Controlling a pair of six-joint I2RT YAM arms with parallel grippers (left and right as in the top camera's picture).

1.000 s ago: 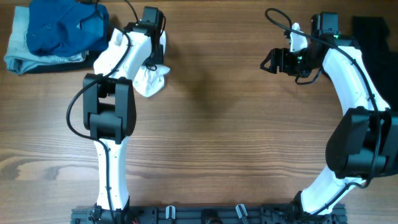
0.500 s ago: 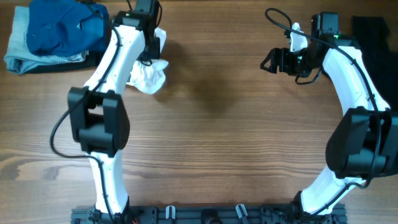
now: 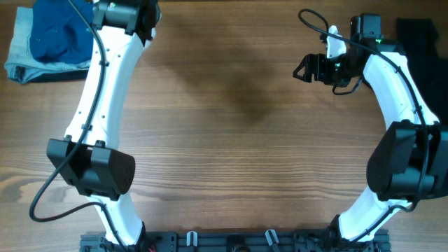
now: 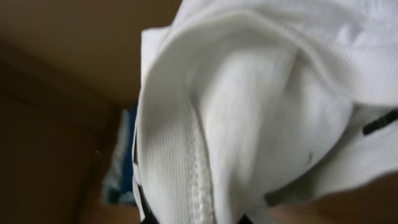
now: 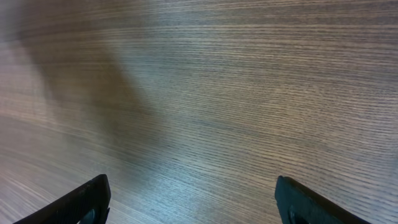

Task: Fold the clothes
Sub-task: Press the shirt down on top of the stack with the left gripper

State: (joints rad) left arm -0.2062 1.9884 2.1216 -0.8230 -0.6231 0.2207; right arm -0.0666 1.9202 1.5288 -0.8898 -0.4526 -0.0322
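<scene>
A white garment (image 4: 249, 112) with a ribbed seam and a small black mark fills the left wrist view. My left gripper (image 4: 194, 219) is shut on it, with only dark finger edges showing at the bottom of the frame. In the overhead view the left gripper (image 3: 140, 10) reaches to the table's back left edge, beside the blue pile, and the white garment is hidden there. My right gripper (image 3: 302, 68) hangs open over bare wood at the back right. Its fingers (image 5: 87, 202) stand wide apart with nothing between them. A black garment (image 3: 420, 35) lies at the far right.
A pile of folded clothes sits in the back left corner, a blue garment (image 3: 59, 31) on top of light denim (image 3: 21, 59). A strip of blue fabric (image 4: 121, 162) shows behind the white garment. The wooden table (image 3: 238, 154) spreads between the arms.
My left arm has lifted high near the back left corner, carrying the white garment out of the overhead view. The right arm has not moved.
</scene>
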